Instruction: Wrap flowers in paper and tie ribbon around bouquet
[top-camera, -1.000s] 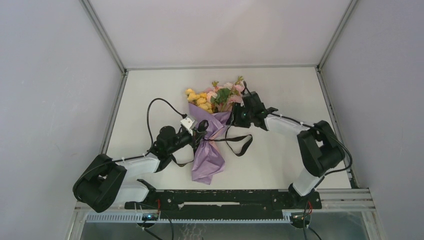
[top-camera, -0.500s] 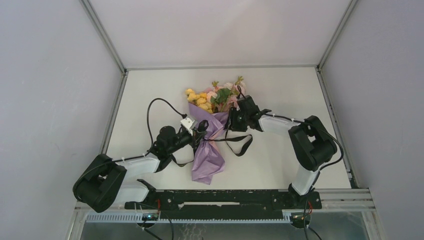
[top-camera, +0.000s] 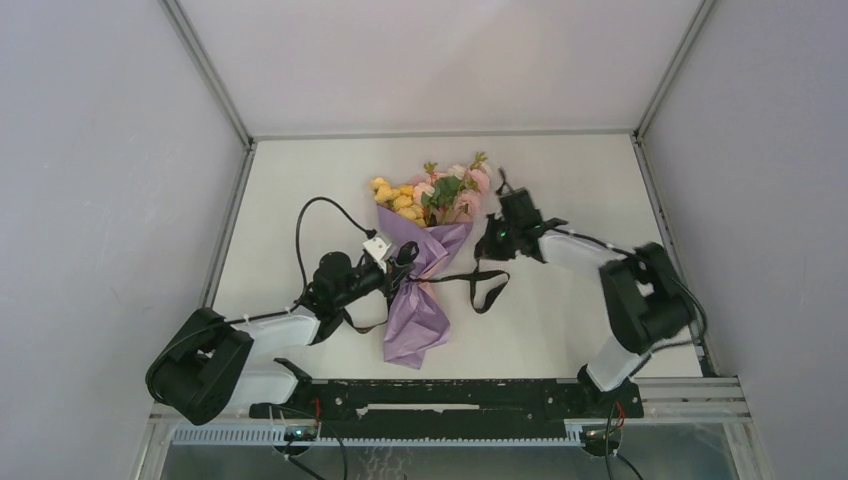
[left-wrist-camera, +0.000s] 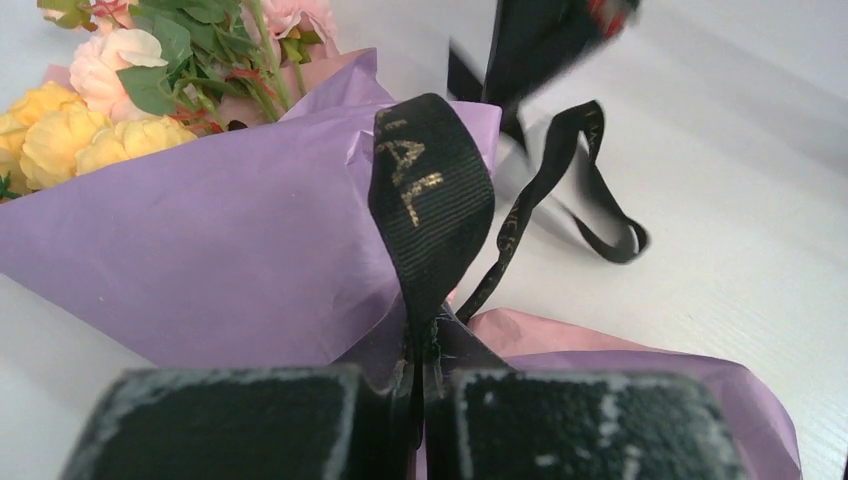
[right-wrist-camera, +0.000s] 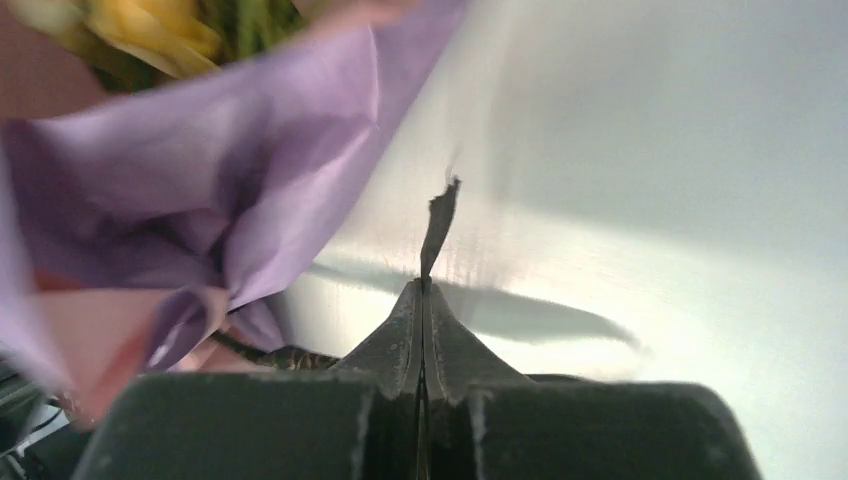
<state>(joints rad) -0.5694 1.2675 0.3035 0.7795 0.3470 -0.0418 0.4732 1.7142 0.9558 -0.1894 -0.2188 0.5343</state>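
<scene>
The bouquet lies in the middle of the table: pink, yellow and white flowers in a cone of purple paper. The black ribbon runs from the cone's waist and loops out to the right. My left gripper is at the waist, shut on a standing loop of the ribbon with the jaws pressed together. My right gripper is just right of the cone, shut on a thin ribbon end that pokes out past its tips. The paper fills the left of that view.
The white table is bounded by grey walls and metal frame rails at the back and both sides. A black cable arches above the left arm. The arms' base rail runs along the near edge.
My right gripper has gone from open beside the cone to shut on the ribbon end, and has drawn back to the right. The left gripper and bouquet stay as they were.
</scene>
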